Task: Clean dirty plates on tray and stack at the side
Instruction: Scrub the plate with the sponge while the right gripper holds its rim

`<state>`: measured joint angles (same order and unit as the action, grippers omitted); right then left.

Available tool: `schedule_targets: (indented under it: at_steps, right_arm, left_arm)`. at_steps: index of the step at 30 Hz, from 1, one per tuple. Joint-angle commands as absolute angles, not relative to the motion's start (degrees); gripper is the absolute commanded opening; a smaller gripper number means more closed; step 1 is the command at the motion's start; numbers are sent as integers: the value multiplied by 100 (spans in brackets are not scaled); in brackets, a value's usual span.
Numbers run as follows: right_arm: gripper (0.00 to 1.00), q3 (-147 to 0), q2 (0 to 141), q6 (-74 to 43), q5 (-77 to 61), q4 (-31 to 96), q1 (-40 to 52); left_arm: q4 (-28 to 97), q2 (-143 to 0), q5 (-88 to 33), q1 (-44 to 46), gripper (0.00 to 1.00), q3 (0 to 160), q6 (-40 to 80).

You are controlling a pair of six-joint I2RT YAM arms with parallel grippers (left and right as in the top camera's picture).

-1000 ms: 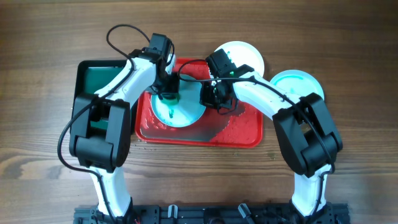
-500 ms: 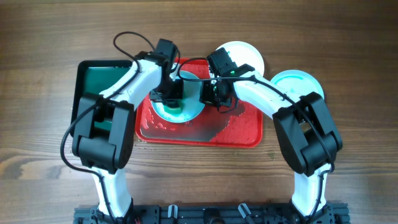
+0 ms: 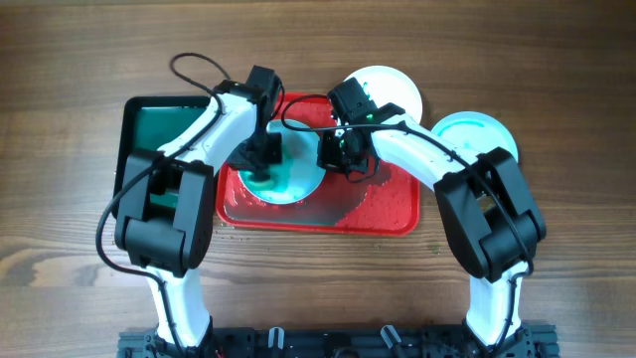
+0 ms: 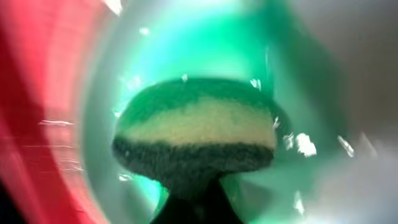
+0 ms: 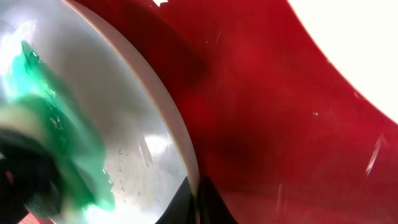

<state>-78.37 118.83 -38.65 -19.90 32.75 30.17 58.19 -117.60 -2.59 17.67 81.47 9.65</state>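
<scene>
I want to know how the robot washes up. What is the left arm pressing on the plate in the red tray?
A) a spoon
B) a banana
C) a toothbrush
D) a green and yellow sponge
D: the left wrist camera shows a green and yellow sponge, held by the left gripper, pressed against the wet plate.
</scene>
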Motion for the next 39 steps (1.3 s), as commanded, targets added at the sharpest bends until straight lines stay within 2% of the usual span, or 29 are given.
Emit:
schedule_targets:
  at_steps: [1, 8, 13, 18, 22, 28, 31, 34, 36, 39]
  right_arm:
    - [4, -7950, 11970, -3763, -2156, 3221, 3013]
    - [4, -7950, 11970, -3763, -2158, 3223, 3013]
    - [4, -7950, 11970, -3754, -2158, 3225, 3013]
    - [4, -7950, 11970, -3750, -2180, 3225, 3013]
    - [4, -7950, 11970, -3747, -2180, 3227, 3013]
    - [4, -7950, 11970, -3747, -2196, 3221, 3013]
    - [4, -7950, 11970, -3745, -2198, 3218, 3013]
    - [4, -7950, 11970, -3745, -2204, 3216, 3013]
    - [4, -7950, 11970, -3741, -2220, 3218, 3013]
    - [4, -7950, 11970, -3719, -2224, 3218, 3013]
  left_arm:
    - [5850, -12077, -2528, 2130, 4, 7966, -904]
    - [4381, -12077, -2394, 2453, 4, 7966, -760]
    - [3529, -12077, -701, 2379, 4, 7966, 296]
    - [3341, -12077, 1186, 2029, 4, 7966, 1376]
    - [3688, -12077, 1282, 1623, 4, 7966, 1852]
    - [5006, -12077, 108, 1271, 4, 7966, 2115]
    - [5529, -12077, -1149, 1262, 4, 7966, 1190]
    - [5986, -12077, -2871, 1334, 4, 7966, -554]
    - [6025, -12077, -3354, 1387, 4, 7966, -1057]
    - [5725, -12077, -3409, 1426, 4, 7968, -1048]
